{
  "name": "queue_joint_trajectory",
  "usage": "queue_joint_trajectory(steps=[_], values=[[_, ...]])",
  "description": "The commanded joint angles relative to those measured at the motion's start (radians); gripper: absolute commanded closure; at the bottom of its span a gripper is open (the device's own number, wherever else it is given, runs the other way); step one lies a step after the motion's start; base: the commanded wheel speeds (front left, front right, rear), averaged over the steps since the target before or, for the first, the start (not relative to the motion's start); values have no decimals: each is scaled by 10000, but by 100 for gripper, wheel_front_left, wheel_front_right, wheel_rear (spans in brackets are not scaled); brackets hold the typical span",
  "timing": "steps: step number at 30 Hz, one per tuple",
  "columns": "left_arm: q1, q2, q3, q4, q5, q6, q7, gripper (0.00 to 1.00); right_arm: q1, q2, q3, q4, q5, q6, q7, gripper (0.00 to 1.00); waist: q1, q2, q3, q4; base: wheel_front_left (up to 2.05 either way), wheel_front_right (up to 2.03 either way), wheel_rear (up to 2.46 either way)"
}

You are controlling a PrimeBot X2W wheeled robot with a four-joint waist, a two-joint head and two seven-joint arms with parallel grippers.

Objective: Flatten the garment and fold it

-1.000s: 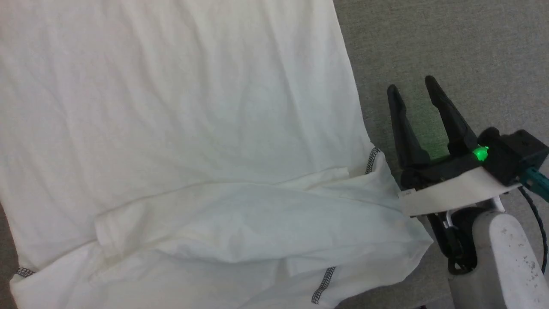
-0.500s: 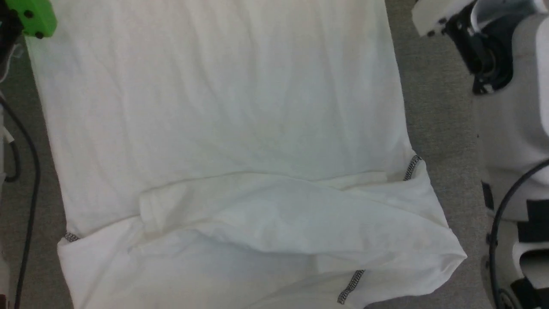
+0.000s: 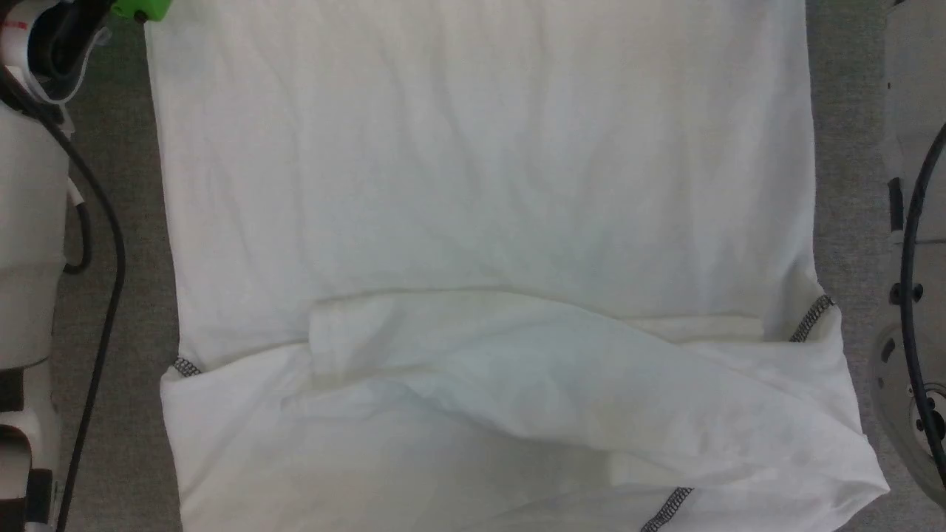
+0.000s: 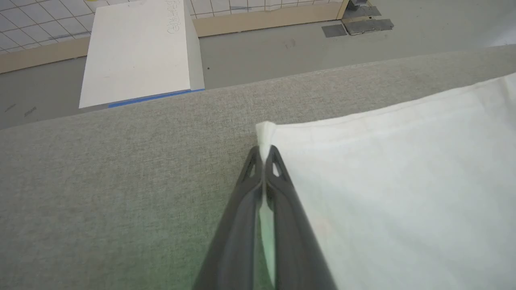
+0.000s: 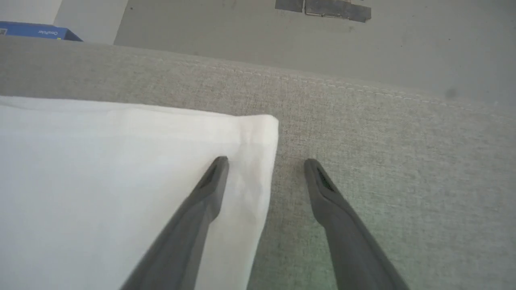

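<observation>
The garment (image 3: 473,185) is a white shirt spread flat over the grey cloth surface, its lower part folded over with dark zigzag stitching at the seams (image 3: 811,318). In the left wrist view my left gripper (image 4: 264,155) is shut on a far corner of the garment (image 4: 403,181), with white fabric pinched between the fingers. In the right wrist view my right gripper (image 5: 266,165) is open and straddles the side edge of the garment (image 5: 100,169) near its other far corner. One finger is over fabric, the other over the grey surface.
The grey cloth surface (image 3: 118,443) ends just beyond both corners, with bare floor past it. A white box (image 4: 137,52) stands on the floor beyond the left corner. Pale forearms and black cables (image 3: 103,244) flank the garment.
The head camera has shifted, so the garment sits further right in the picture and both forearms frame it. The right gripper's fingers have left the head view. The left gripper has shut.
</observation>
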Motion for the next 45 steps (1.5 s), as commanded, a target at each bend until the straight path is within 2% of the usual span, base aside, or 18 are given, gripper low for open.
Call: queue_joint_trajectory(steps=[1, 2, 4, 5, 8, 13, 22, 27, 31, 37, 43, 45], values=[[-205, -41, -32, 90, 42, -85, -105, 100, -126, 1, -32, 118, -175, -15, 243, 0, 0, 0, 223, 197, 0, 0, 0], [-235, -51, -49, 152, 37, -110, -143, 100, -150, 1, -69, 184, -258, -15, 473, 27, 0, 0, 237, 199, 0, 0, 0], [-324, -58, -89, 301, 51, -170, -279, 100, -205, 1, -44, 199, -450, -15, 878, 93, 0, 0, 248, 192, 0, 0, 0], [-373, -52, -96, 347, 72, -191, -373, 100, -224, 1, -28, 134, -524, -15, 927, 100, 0, 0, 248, 181, 0, 0, 0], [-550, 25, -114, 507, 250, -245, -880, 100, -245, 1, 18, -233, -751, -15, 675, 100, 0, 0, 205, 124, 0, 0, 0], [-905, 314, -282, 766, 968, -330, -2335, 100, -308, 1, 215, -837, -939, -15, -806, 100, 0, 0, 117, -19, 0, 0, 0], [-1530, 524, -250, 1499, 2114, 377, -5019, 100, -442, 1, 474, -956, -978, -15, -3040, 100, 0, 0, -235, -208, 0, 0, 0], [-1270, 253, -292, 2152, 2059, 427, -5966, 100, -45, 1, 805, -617, -520, -15, -4006, 100, 0, 0, -877, -192, 0, 0, 0], [-187, -43, -310, 2700, 1735, 363, -6787, 100, 1051, 1, 1522, -408, 211, -15, -5162, 100, 0, 0, -2118, -35, 0, 0, 0], [1817, -338, -465, 2635, 1265, 60, -7516, 100, 3079, -264, 2719, -749, 1071, -15, -6072, 100, 0, 0, -3875, 196, 0, 0, 0], [4316, -393, -710, 1396, 690, -234, -7575, 100, 5451, -1192, 3746, -2110, 2184, -15, -6026, 100, 0, 0, -5284, 445, 0, 0, 0], [5107, -357, -723, 820, 465, -238, -7478, 100, 6127, -1475, 3804, -2633, 2468, -15, -5885, 100, 0, 0, -5564, 486, 0, 0, 0]])
